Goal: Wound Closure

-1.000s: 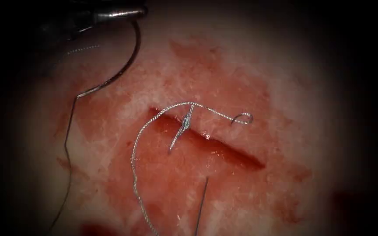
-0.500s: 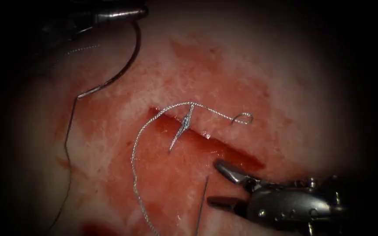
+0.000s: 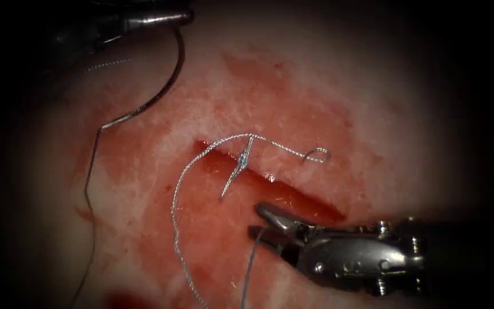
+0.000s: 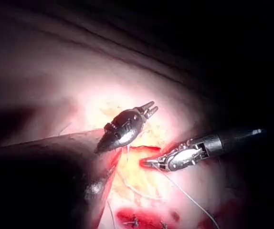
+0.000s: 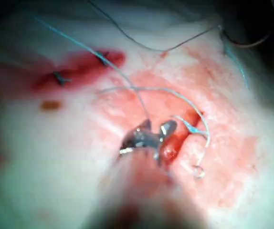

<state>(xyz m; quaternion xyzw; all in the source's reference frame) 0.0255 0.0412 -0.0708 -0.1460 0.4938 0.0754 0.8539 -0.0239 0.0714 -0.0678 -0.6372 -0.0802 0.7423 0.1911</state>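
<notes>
Pale tissue [image 3: 373,86] smeared with red fluid [image 3: 212,240], cut [image 3: 293,194] running diagonally. Knotted stitch [image 3: 242,161] crosses cut's upper end, curled thread tail [image 3: 318,153] on right. Left claw [image 3: 161,18] clenched on needle [image 3: 167,86] at one end, needle clear of tissue, left of cut. Right claw [image 3: 261,222] parted, straddling thread [image 3: 250,269] below cut, not grasping

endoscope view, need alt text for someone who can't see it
The right tool, jaws open, sits astride a strand of thread just below the cut in the tissue. At upper left, the left tool holds the curved needle by one end, clear of the tissue. A knotted stitch crosses the cut.
</notes>
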